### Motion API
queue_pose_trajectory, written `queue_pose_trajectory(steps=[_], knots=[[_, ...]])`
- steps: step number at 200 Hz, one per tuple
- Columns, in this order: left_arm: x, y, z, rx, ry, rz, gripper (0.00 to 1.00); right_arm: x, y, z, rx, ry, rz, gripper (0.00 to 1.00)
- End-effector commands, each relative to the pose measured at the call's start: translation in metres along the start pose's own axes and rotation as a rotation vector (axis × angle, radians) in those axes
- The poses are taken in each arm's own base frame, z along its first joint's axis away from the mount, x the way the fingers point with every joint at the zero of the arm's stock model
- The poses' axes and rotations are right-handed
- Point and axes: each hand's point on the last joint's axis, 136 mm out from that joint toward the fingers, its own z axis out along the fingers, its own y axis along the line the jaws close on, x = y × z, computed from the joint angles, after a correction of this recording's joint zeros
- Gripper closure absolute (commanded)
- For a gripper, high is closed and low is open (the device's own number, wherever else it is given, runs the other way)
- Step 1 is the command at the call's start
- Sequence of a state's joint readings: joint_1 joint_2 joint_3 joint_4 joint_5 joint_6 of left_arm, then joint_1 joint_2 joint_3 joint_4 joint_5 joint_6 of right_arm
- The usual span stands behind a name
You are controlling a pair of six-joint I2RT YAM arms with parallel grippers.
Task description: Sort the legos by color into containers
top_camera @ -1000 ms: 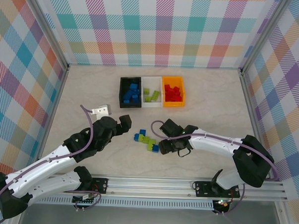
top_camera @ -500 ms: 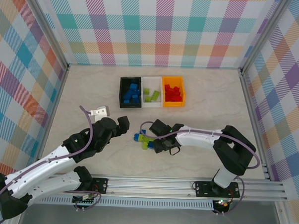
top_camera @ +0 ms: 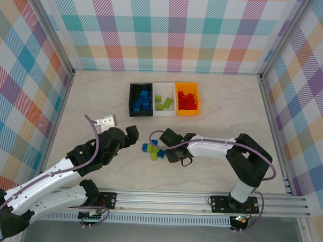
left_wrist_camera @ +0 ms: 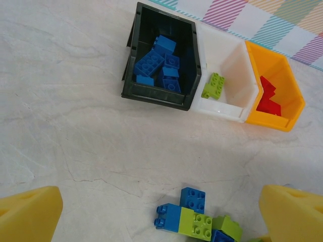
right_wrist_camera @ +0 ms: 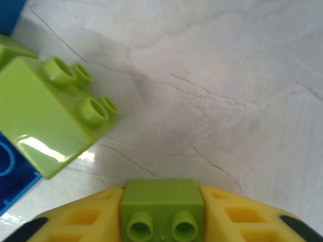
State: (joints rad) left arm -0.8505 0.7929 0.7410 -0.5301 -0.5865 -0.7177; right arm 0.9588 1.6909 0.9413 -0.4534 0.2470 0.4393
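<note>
Mostly sorted: blues in black bin (top_camera: pixel 131 100), limes in white bin (top_camera: pixel 163 114), reds in orange bin (top_camera: pixel 199 102). Blue/lime cluster (top_camera: pixel 154 150) remains on tabletop (top_camera: pixel 93 96); right gripper (right_wrist_camera: pixel 162 218) pinches lime brick (right_wrist_camera: pixel 161 194), left gripper (top_camera: pixel 131 136) spread, empty.

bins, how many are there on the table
3, side by side in a row: black bin on the left, white bin in the middle, orange bin on the right.

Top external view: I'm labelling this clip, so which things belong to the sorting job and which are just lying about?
Job: black bin, white bin, orange bin, loose blue and lime bricks, lime brick in the right gripper.
Lying about: small white-grey piece, metal rail.
</note>
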Motion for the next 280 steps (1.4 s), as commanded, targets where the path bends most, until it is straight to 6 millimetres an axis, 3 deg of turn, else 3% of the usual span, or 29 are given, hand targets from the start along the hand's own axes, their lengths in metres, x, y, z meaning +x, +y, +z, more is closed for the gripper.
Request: queue_pose_trajectory(steps=[1, 20, 32, 73, 91, 109, 150, 183, 203, 218, 249, 280], knots=[[0.000, 0.004, 0.000, -0.024, -0.004, 0.025, 0.00, 0.012, -0.012, -0.007, 0.028, 0.008, 0.017, 0.67], [0.002, 0.005, 0.002, -0.034, -0.001, 0.035, 0.00, -0.003, -0.012, -0.022, 0.021, -0.057, 0.021, 0.70], [0.005, 0.006, 0.004, -0.039, 0.006, 0.046, 0.00, -0.022, -0.012, -0.037, 0.008, -0.119, 0.020, 0.70], [0.020, 0.011, 0.012, -0.067, 0.047, 0.073, 0.00, -0.133, -0.021, -0.089, -0.073, -0.331, 0.073, 0.70], [0.028, 0.012, 0.016, -0.071, 0.077, 0.080, 0.00, -0.178, -0.028, -0.088, -0.089, -0.360, 0.111, 0.70], [0.037, 0.014, 0.019, -0.078, 0.109, 0.093, 0.00, -0.215, -0.037, -0.073, -0.092, -0.376, 0.160, 0.70], [0.054, 0.013, 0.024, -0.074, 0.179, 0.120, 0.00, -0.277, -0.056, -0.035, -0.076, -0.384, 0.236, 0.69], [0.070, 0.010, 0.031, -0.064, 0.235, 0.142, 0.00, -0.291, -0.070, -0.002, -0.063, -0.348, 0.293, 0.63], [0.079, 0.007, 0.036, -0.055, 0.274, 0.158, 0.00, -0.298, -0.069, -0.002, -0.081, -0.355, 0.294, 0.43], [0.086, 0.003, 0.040, -0.042, 0.301, 0.172, 0.00, -0.305, -0.065, -0.018, -0.113, -0.390, 0.285, 0.37], [0.099, -0.009, 0.047, -0.005, 0.359, 0.190, 0.00, -0.306, -0.059, -0.069, -0.176, -0.480, 0.281, 0.36], [0.115, -0.017, 0.059, -0.008, 0.424, 0.216, 0.07, -0.273, -0.052, -0.102, -0.224, -0.512, 0.271, 0.36]])
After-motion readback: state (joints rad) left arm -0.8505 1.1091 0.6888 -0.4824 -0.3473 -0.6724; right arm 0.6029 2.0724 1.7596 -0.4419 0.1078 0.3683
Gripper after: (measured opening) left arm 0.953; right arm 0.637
